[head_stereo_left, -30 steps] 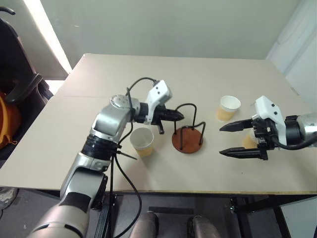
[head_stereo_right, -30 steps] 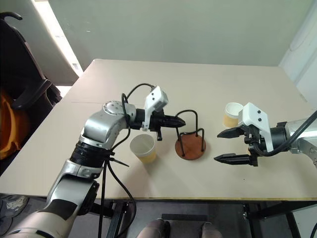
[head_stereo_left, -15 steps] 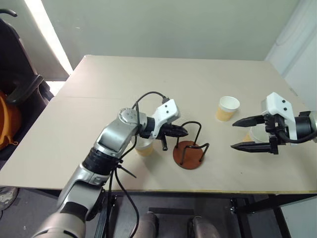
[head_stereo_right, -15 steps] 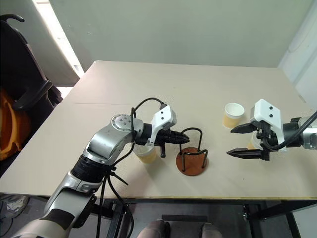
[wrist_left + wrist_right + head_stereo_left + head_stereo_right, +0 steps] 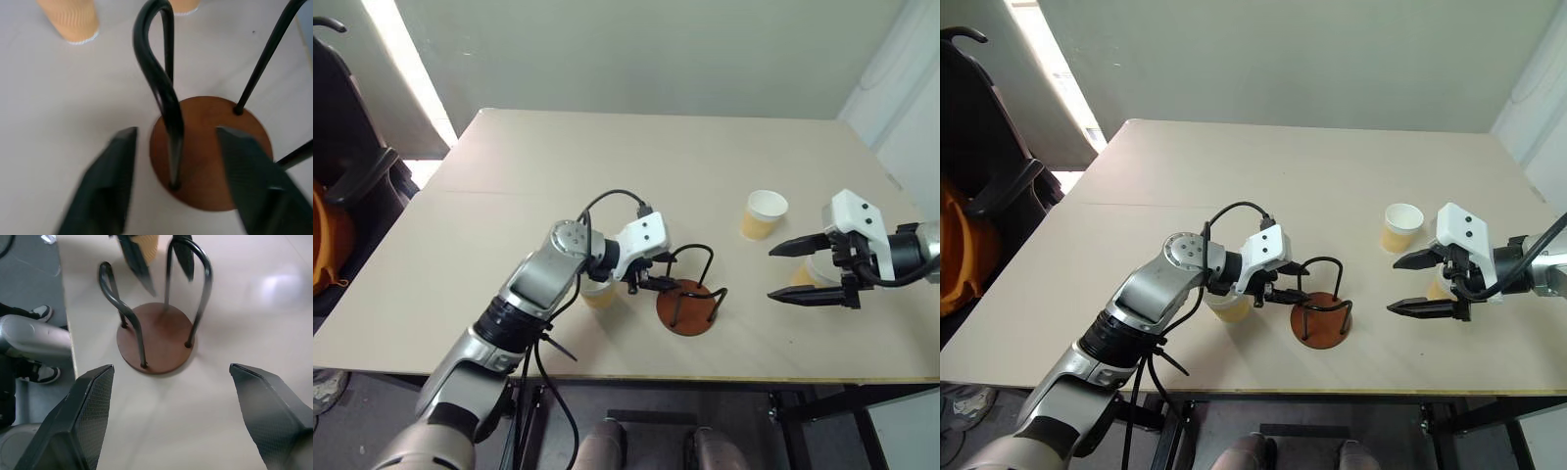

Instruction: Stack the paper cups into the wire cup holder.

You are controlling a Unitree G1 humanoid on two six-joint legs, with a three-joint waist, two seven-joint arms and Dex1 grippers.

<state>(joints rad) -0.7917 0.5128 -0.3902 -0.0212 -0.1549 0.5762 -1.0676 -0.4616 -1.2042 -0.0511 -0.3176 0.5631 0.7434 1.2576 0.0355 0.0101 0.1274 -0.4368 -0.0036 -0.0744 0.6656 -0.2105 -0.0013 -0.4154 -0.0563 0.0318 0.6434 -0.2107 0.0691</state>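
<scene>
Left gripper (image 5: 655, 275) newly open

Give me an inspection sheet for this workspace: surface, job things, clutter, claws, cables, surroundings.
Surface: beige table.
Job's things: wire cup holder holds no cup; one paper cup stands upright at far right, one cup behind left arm, third cup partly hidden by right claw.
Clutter: nothing seen.
Claws: left claw open astride a holder wire; right claw open.
Cables: black cable looping over left wrist.
Surroundings: dark chair at left.
</scene>
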